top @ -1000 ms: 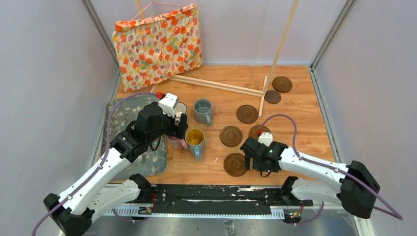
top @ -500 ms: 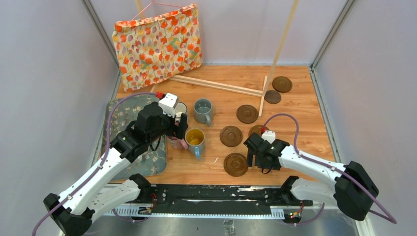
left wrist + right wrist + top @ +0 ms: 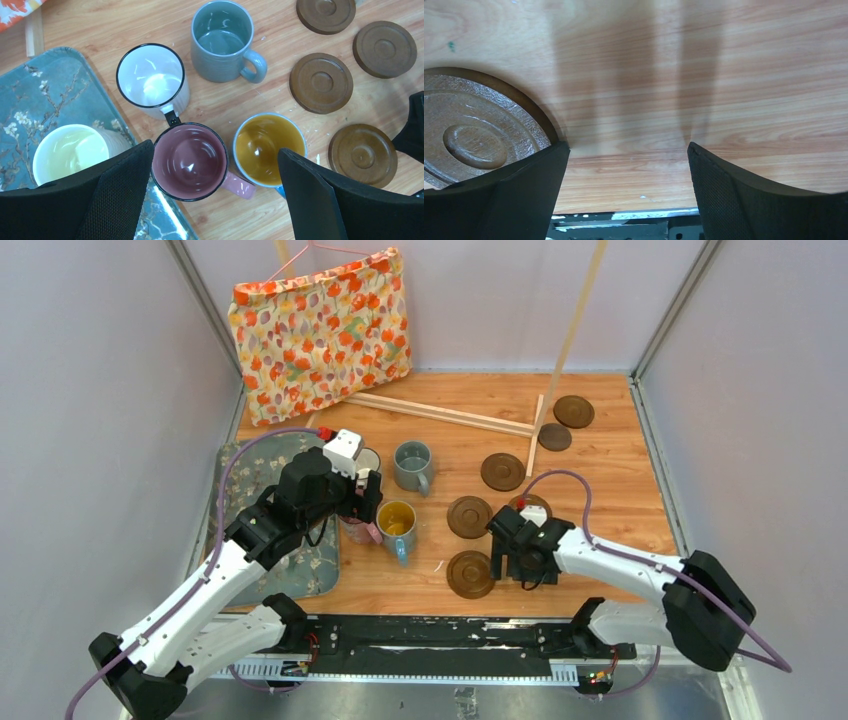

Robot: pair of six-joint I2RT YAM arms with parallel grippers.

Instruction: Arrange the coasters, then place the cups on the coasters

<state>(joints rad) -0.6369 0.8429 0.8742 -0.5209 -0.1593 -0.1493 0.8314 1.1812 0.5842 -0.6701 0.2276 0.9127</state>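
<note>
Left gripper (image 3: 215,150) is spread wide, hovering over the pink cup (image 3: 190,162) at middle-left of the overhead view. The yellow-inside cup (image 3: 270,150) sits right beside it. The grey cup (image 3: 222,42) and white cup (image 3: 152,75) are just above, and the cream cup (image 3: 70,152) is on the floral mat (image 3: 30,100). Right gripper (image 3: 627,150) is spread too, holding nothing, low over bare wood with one finger just beside the lowest coaster (image 3: 471,574). The other coasters (image 3: 502,471) trail toward the upper right.
</note>
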